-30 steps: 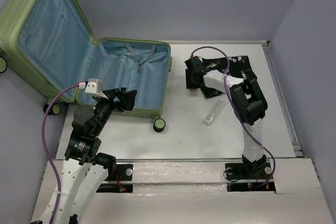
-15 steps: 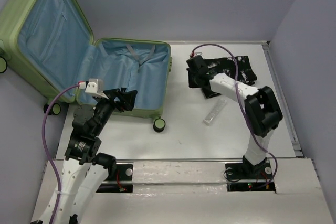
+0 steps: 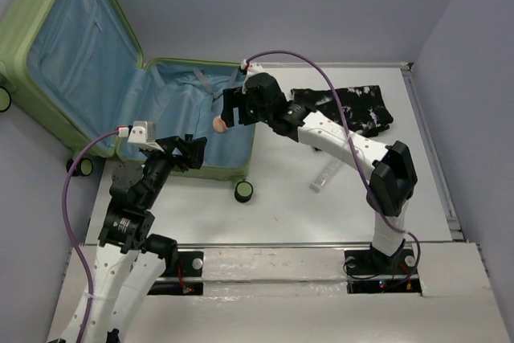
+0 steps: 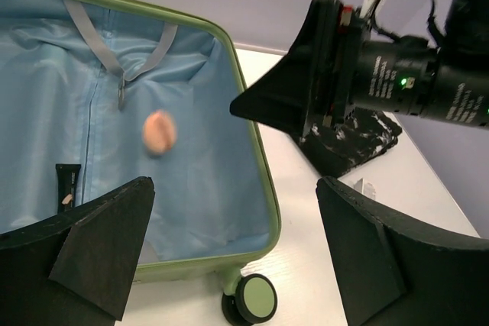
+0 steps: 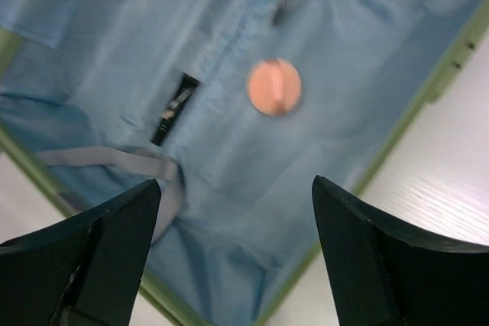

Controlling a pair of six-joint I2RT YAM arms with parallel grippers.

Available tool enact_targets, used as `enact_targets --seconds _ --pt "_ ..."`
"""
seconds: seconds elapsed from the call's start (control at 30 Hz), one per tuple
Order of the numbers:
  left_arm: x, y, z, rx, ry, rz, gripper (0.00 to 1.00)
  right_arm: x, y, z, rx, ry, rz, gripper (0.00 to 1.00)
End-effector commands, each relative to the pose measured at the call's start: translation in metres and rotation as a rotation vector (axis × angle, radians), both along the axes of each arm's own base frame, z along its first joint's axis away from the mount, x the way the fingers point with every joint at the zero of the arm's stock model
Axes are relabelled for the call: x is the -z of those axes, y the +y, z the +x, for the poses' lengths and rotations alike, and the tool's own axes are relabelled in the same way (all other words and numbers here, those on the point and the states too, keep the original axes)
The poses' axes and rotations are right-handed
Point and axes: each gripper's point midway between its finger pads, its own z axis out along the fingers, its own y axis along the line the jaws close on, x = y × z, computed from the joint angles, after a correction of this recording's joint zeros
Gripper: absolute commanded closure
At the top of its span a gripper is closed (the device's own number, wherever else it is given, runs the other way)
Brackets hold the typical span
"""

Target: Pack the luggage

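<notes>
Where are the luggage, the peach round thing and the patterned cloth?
luggage (image 3: 173, 106): top view, bare blue lining.
peach round thing (image 5: 274, 86): right wrist view, its middle.
patterned cloth (image 3: 357, 108): top view, its middle.

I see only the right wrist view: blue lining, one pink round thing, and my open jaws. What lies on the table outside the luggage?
Observer: A black-and-white cloth lies on the table, to the right of the luggage.
Operator: Is there anything else?
Observer: Yes, a clear long item lies closer to the table's near edge than the cloth.
Operator: Where is the left gripper?
Observer: The left gripper is by the luggage's near wall, with its jaws open and nothing between them.
</notes>
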Motion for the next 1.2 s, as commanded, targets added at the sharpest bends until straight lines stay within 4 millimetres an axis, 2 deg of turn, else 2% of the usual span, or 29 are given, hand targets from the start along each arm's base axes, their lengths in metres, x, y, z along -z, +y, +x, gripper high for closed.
enact_targets --seconds 0.0,0.03,0.1,0.13,0.17,0.2,0.23,0.27,0.3,0.37,0.4,0.57,0.6,0.67,0.7,0.8,0.83,0.87,0.9,0.97,1.0,1.07,1.17 --pt "-0.031 0.002 -0.004 0.002 -0.082 -0.015 0.01 -0.009 -0.053 0.009 0.134 0.016 0.01 0.14" --pt "-0.031 0.001 -0.004 0.005 -0.082 -0.015 0.01 0.018 -0.079 0.009 0.194 0.049 -0.039 0.14" --pt "-0.03 0.001 -0.005 0.003 -0.082 -0.015 0.01 0.035 -0.115 0.004 0.295 0.072 -0.061 0.18" --pt "-0.032 0.002 -0.005 0.003 -0.088 -0.019 0.01 0.06 -0.146 -0.011 0.354 0.105 -0.108 0.18" --pt "-0.033 0.002 -0.006 0.003 -0.091 -0.018 0.01 0.073 -0.168 -0.015 0.415 0.123 -0.128 0.19" --pt "-0.032 0.001 -0.006 0.008 -0.089 -0.019 0.01 0.088 -0.203 -0.013 0.527 0.153 -0.129 0.19" --pt "-0.032 0.0 -0.007 0.013 -0.091 -0.019 0.01 0.089 -0.224 -0.021 0.572 0.163 -0.106 0.19" --pt "-0.032 -0.001 -0.007 0.02 -0.089 -0.02 0.01 0.127 -0.251 -0.039 0.623 0.228 -0.16 0.19" --pt "-0.032 -0.001 -0.007 0.022 -0.089 -0.02 0.01 0.131 -0.274 -0.043 0.697 0.239 -0.144 0.15" --pt "-0.032 -0.003 -0.007 0.03 -0.087 -0.02 0.01 0.163 -0.299 -0.064 0.746 0.293 -0.193 0.08" --pt "-0.032 -0.003 -0.007 0.033 -0.087 -0.022 0.01 0.169 -0.304 -0.068 0.761 0.305 -0.193 0.05" --pt "-0.031 -0.004 -0.007 0.036 -0.085 -0.021 0.01 0.191 -0.306 -0.073 0.763 0.349 -0.239 0.04" --pt "-0.031 -0.004 -0.007 0.037 -0.086 -0.02 0.01 0.203 -0.303 -0.073 0.748 0.378 -0.254 0.05" --pt "-0.031 -0.004 -0.006 0.037 -0.084 -0.019 0.01 0.21 -0.299 -0.069 0.747 0.4 -0.26 0.09" --pt "-0.031 -0.004 -0.007 0.039 -0.086 -0.02 0.01 0.22 -0.298 -0.07 0.753 0.423 -0.27 0.14" --pt "-0.03 -0.005 -0.007 0.042 -0.083 -0.019 0.01 0.228 -0.296 -0.07 0.754 0.439 -0.261 0.31" --pt "-0.03 -0.005 -0.006 0.043 -0.081 -0.018 0.01 0.227 -0.296 -0.072 0.753 0.437 -0.251 0.44" --pt "-0.029 -0.006 -0.006 0.048 -0.079 -0.021 0.01 0.224 -0.295 -0.072 0.749 0.434 -0.238 0.51" --pt "-0.029 -0.006 -0.006 0.047 -0.079 -0.019 0.01 0.21 -0.292 -0.071 0.739 0.408 -0.202 0.62" --pt "-0.029 -0.004 -0.004 0.03 -0.074 -0.028 0.01 0.192 -0.285 -0.072 0.699 0.387 -0.142 0.7" --pt "-0.029 -0.001 -0.003 0.012 -0.071 -0.042 0.02 0.179 -0.277 -0.072 0.668 0.364 -0.114 0.7" --pt "-0.03 0.005 0.0 -0.038 -0.058 -0.1 0.05 0.133 -0.247 -0.072 0.565 0.287 -0.015 0.73" --pt "-0.03 0.004 0.001 -0.036 -0.046 -0.121 0.07 0.085 -0.201 -0.074 0.419 0.213 0.059 0.73"
